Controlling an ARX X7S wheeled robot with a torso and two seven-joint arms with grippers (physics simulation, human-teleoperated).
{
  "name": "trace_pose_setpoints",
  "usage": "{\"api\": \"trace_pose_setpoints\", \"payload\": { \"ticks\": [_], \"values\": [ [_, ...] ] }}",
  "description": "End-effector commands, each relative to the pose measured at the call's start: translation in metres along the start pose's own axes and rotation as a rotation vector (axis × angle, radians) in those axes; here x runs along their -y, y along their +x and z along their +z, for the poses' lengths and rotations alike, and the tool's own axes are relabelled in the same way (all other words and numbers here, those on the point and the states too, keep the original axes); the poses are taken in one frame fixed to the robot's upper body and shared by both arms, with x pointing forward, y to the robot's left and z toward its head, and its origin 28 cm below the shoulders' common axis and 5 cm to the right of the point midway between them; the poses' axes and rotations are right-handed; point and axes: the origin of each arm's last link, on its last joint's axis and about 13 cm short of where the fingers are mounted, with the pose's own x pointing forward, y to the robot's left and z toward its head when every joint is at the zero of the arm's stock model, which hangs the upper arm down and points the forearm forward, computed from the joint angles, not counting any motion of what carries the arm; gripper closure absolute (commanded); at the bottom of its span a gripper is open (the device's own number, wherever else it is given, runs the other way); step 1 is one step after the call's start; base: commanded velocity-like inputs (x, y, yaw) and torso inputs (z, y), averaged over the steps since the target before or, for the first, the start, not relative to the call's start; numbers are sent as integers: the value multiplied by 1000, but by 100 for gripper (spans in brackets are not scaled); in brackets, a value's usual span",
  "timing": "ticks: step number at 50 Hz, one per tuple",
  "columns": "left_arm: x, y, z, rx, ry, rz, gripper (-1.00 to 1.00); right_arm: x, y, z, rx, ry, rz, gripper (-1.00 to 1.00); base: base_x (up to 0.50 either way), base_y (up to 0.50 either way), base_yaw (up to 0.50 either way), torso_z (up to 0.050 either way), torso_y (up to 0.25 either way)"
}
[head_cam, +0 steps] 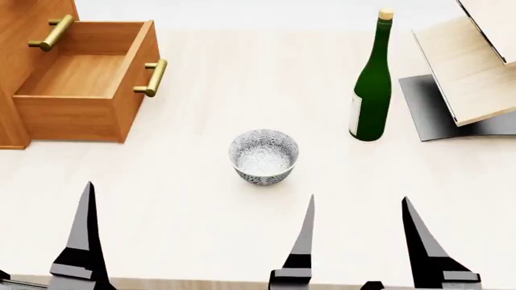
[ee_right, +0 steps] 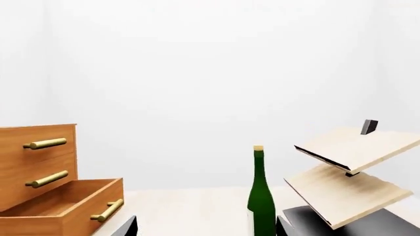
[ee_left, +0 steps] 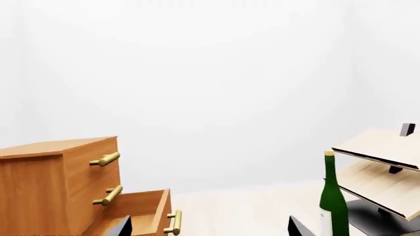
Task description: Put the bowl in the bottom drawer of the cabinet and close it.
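Observation:
The speckled white-grey bowl (head_cam: pixel 264 156) stands upright on the pale table (head_cam: pixel 234 72), showing only in the head view. The orange-brown cabinet (head_cam: pixel 24 15) is at the far left with its bottom drawer (head_cam: pixel 81 78) pulled out and nothing inside. The drawer (ee_left: pixel 141 211) also shows in the left wrist view. My right gripper (head_cam: pixel 359 198) is open, nearer than the bowl and a little to its right. My left gripper (ee_left: pixel 210 230) is open too; one finger (head_cam: pixel 83 235) shows near the front left edge. Neither holds anything.
A tall green bottle (head_cam: pixel 371 90) stands to the right of the bowl. Beyond it sits a pale slanted wooden rack (head_cam: pixel 472 72) on a dark base. Two upper drawer fronts with brass handles (ee_right: pixel 46 143) are shut.

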Motion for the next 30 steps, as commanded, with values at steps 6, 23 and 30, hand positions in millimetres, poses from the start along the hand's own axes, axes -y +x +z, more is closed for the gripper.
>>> {"api": "trace_pose_setpoints", "payload": {
  "ticks": [6,23,30],
  "values": [
    [5,5,-8,-42,-28,23,-100,3,0,3,20,-3,-17,-100,0,0,0,0,0],
    [3,-12,-12,-114,-52,46,-100,2,0,2,17,-2,-6,-100,0,0,0,0,0],
    [5,-15,-18,-125,-57,43,-100,2,0,4,18,-3,-9,-100,0,0,0,0,0]
  ]
}}
